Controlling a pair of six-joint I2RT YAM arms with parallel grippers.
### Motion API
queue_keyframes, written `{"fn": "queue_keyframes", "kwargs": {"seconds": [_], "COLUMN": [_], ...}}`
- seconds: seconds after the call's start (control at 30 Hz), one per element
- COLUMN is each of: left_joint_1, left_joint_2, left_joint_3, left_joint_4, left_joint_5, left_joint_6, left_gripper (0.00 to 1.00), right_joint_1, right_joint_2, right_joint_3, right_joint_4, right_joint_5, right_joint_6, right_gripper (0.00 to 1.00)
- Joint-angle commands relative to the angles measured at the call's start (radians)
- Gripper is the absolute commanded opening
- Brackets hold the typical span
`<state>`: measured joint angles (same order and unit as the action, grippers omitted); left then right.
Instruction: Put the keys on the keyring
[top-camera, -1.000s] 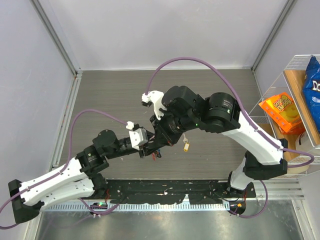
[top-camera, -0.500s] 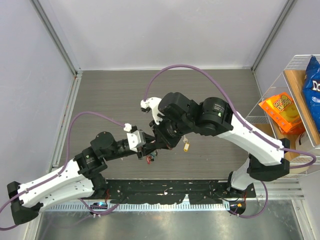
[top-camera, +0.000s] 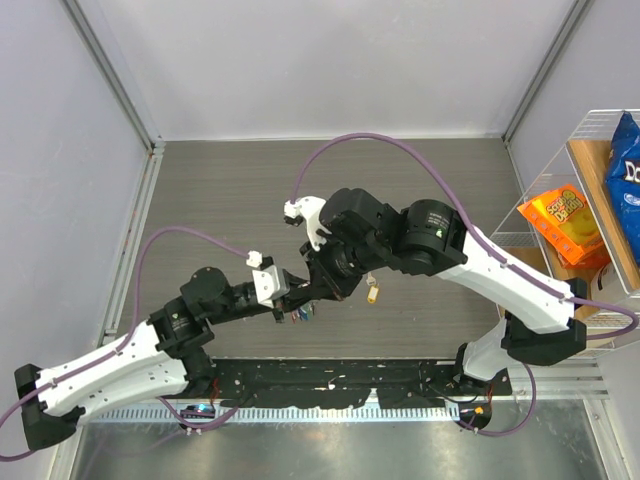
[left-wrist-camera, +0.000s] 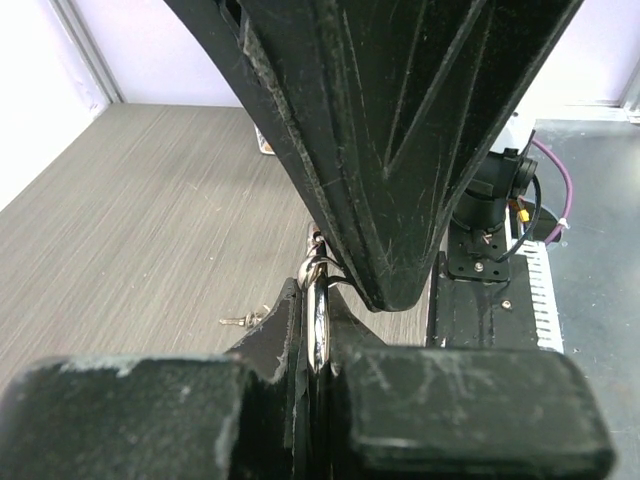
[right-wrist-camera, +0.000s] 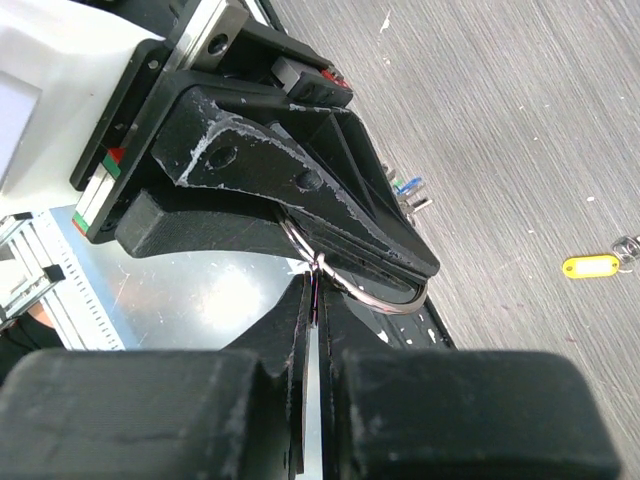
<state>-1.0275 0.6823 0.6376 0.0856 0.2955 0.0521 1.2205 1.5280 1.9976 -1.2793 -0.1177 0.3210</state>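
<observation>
You have both pincers clenched on the keyring above mid-counter. The left pincer pinches it edge-on and the right pincer grips its rim. Coloured keys sit just beside the left tips. A yellow tag lies near. The right pincer blocks the left wrist view. The wire rack at right holds an orange bag and a blue bag, print unreadable.

The table is grey wood-grain board with walls on three sides. A yellow tag lies near its middle. A few keys with blue and green heads lie just left of it, nearer the front edge. White flecks dot the surface.
</observation>
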Motion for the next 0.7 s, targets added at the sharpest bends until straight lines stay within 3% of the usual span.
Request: {"fn": "queue_keyframes", "kwargs": {"seconds": [0.0, 0.17, 0.3, 0.43, 0.67], "left_joint_1": [0.014, 0.015, 0.015, 0.014, 0.015], "left_joint_2": [-0.049, -0.046, -0.046, -0.055, -0.055], "left_joint_3": [-0.012, -0.021, -0.041, -0.067, -0.079], "left_joint_4": [0.157, 0.203, 0.250, 0.304, 0.350], "left_joint_5": [-0.084, -0.047, -0.027, -0.030, -0.025], "left_joint_6": [-0.035, -0.046, -0.084, -0.097, -0.101], "left_gripper": [0.00, 0.01, 0.14, 0.34, 0.40], "right_joint_1": [0.020, 0.020, 0.020, 0.020, 0.020], "right_joint_2": [-0.049, -0.025, 0.000, 0.035, 0.070], "right_joint_3": [-0.026, 0.015, 0.079, 0.125, 0.165], "right_joint_4": [-0.028, -0.044, -0.080, -0.120, -0.138], "right_joint_5": [-0.126, -0.119, -0.120, -0.125, -0.135], "right_joint_6": [0.007, 0.006, 0.004, -0.005, -0.008], "right_gripper": [0.06, 0.06, 0.06, 0.06, 0.06]}}
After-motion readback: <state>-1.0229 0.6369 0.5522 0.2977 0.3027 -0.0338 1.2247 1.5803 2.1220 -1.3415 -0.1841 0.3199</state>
